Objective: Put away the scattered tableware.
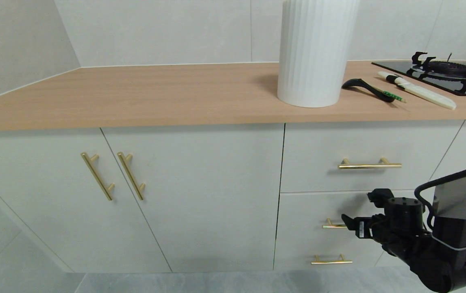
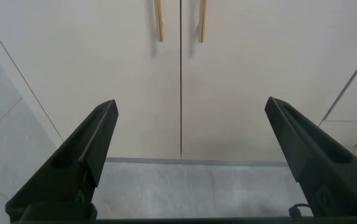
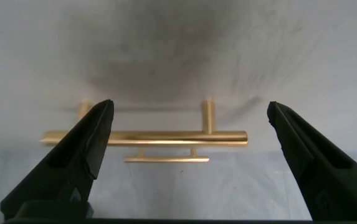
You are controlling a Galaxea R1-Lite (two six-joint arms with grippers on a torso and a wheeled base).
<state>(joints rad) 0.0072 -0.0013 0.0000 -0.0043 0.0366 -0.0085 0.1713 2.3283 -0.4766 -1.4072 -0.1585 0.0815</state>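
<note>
On the wooden counter (image 1: 155,93) a black spoon (image 1: 365,87), a thin green-patterned stick (image 1: 393,97) and a white knife (image 1: 420,91) lie beside a tall white ribbed container (image 1: 314,53). My right gripper (image 1: 359,211) is low, in front of the middle drawer, and stands open. In the right wrist view the right gripper (image 3: 189,111) faces the gold middle drawer handle (image 3: 144,137), which lies across the gap between the fingers without touching them. My left gripper (image 2: 190,107) is open and empty, facing the double cabinet doors (image 2: 180,74) near the floor.
A black gas hob (image 1: 444,71) sits at the counter's right end. Below are a top drawer handle (image 1: 369,165), a bottom drawer handle (image 1: 331,260) and two slanted door handles (image 1: 113,175). Grey tiled walls close off the back and left.
</note>
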